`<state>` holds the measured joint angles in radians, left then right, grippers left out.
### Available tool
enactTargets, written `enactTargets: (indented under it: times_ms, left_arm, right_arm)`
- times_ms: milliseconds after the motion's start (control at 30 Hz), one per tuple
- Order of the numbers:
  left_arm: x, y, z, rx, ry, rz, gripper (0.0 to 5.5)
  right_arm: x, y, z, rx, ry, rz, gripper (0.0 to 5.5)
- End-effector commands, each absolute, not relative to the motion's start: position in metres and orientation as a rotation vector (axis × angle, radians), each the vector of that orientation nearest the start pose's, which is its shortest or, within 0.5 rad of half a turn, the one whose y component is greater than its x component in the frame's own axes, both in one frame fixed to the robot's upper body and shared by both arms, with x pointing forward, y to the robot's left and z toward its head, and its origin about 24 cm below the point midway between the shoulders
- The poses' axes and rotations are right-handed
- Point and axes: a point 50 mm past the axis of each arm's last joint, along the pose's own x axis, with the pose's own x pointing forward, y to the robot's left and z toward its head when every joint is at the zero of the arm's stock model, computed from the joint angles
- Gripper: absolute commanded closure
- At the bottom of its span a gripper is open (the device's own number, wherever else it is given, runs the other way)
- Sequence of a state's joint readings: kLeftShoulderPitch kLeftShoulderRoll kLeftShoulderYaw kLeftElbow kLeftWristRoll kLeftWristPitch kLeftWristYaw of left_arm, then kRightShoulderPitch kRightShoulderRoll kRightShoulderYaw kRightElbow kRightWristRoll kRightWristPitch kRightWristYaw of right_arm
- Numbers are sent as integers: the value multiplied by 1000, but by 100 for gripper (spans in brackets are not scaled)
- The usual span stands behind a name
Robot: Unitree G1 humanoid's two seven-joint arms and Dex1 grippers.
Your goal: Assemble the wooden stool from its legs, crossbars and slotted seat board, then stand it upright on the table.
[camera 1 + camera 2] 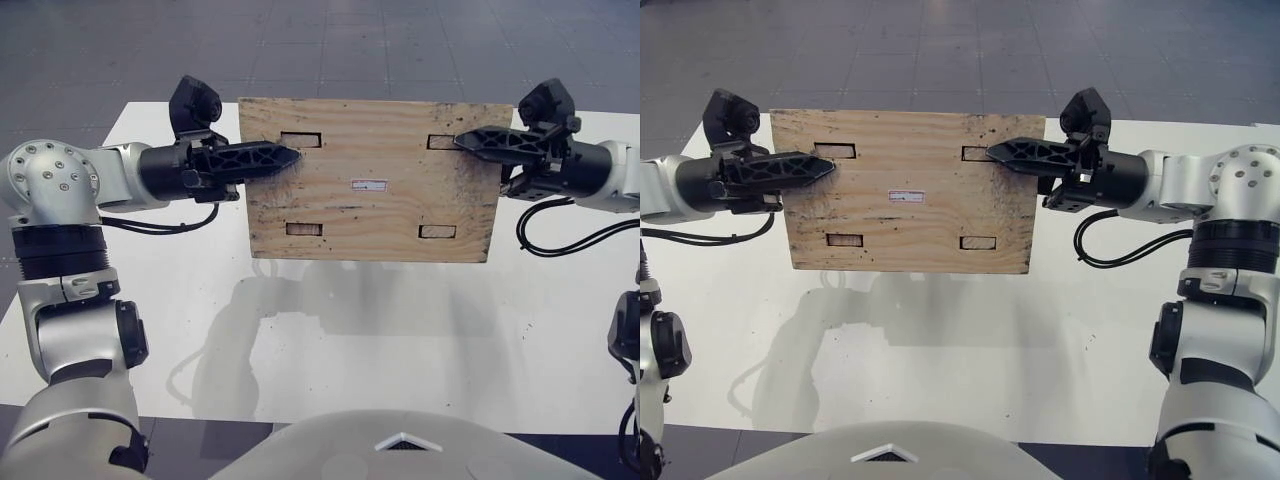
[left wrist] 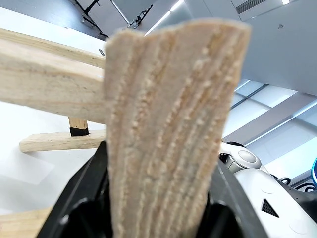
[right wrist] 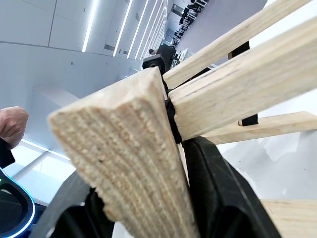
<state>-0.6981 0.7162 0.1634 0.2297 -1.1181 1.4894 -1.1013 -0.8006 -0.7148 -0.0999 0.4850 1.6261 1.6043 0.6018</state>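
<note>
The slotted seat board [image 1: 370, 180], a plywood panel with four rectangular slots, is held flat above the white table [image 1: 400, 340]. My left gripper [image 1: 285, 157] is shut on its left edge near the far left slot. On the opposite edge my right gripper [image 1: 470, 140] is shut by the far right slot. In the left wrist view the board's end grain [image 2: 168, 124] sits between black fingers [image 2: 84, 198], with wooden bars [image 2: 49, 84] under the board. The right wrist view shows the board edge [image 3: 124, 148] clamped and legs and crossbars [image 3: 247, 84] joined beneath it.
Bare white tabletop [image 1: 970, 350] spreads below and in front of the board. The table's far edge [image 1: 180, 103] meets a dark tiled floor. Black cables [image 1: 560, 245] hang from both forearms beside the board.
</note>
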Motion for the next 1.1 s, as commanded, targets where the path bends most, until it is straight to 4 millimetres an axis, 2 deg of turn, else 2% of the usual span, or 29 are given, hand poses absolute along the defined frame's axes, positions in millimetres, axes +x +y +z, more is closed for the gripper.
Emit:
enactTargets:
  times_ms: [33, 167, 367, 533, 767, 933, 1033, 1067, 1100]
  left_arm:
    - [276, 203, 195, -821, 635, -1419, 409]
    - [270, 203, 201, -876, 667, -1478, 410]
    - [265, 206, 222, -970, 696, -1629, 410]
    - [280, 205, 200, -996, 747, -1463, 410]
    - [306, 198, 199, -1115, 753, -1374, 410]
    - [319, 193, 198, -1149, 744, -1321, 410]
    - [331, 196, 189, -1142, 705, -1228, 410]
    - [337, 197, 187, -1137, 677, -1186, 372]
    - [342, 198, 186, -1126, 654, -1154, 358]
  right_arm:
    - [286, -190, 203, 999, 779, 1356, 372]
    - [282, -192, 200, 1033, 861, 1357, 373]
    - [263, -197, 204, 1073, 980, 1453, 373]
    - [285, -191, 193, 1156, 1000, 1355, 373]
    - [310, -183, 170, 1220, 1005, 1168, 373]
    - [323, -176, 171, 1215, 956, 1122, 373]
    - [335, -174, 165, 1191, 919, 1040, 373]
    - [339, -173, 165, 1186, 903, 1023, 373]
    - [341, -172, 165, 1177, 888, 1015, 373]
